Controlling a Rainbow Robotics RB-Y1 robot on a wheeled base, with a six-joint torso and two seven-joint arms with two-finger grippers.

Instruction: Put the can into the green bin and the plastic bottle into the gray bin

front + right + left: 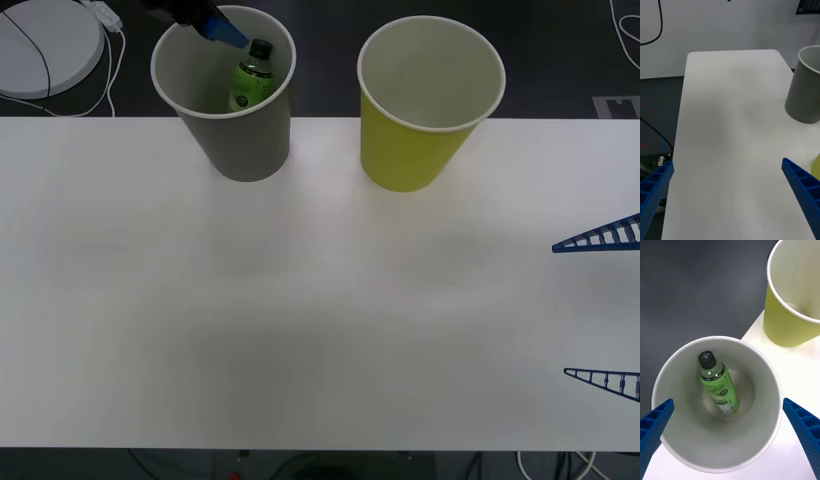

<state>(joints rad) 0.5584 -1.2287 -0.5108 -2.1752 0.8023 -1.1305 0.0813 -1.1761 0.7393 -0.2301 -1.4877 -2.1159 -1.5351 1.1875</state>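
Observation:
The gray bin (240,140) stands at the table's far edge, left of the green bin (415,140). The plastic bottle (252,78) leans inside the gray bin, black cap up; in the left wrist view the plastic bottle (717,386) rests on the bin's floor. My left gripper (727,403) hovers open right above the gray bin (771,390), one blue finger (222,30) over its far rim, holding nothing. My right gripper (561,310) hangs open over the table's right side, away from both bins. The can is out of view.
The white table (300,320) stretches bare in front of the bins. A white round device (40,45) with a cable lies beyond the far left edge, over dark floor. In the right wrist view the gray bin (805,90) stands off to one side of the right gripper (728,163).

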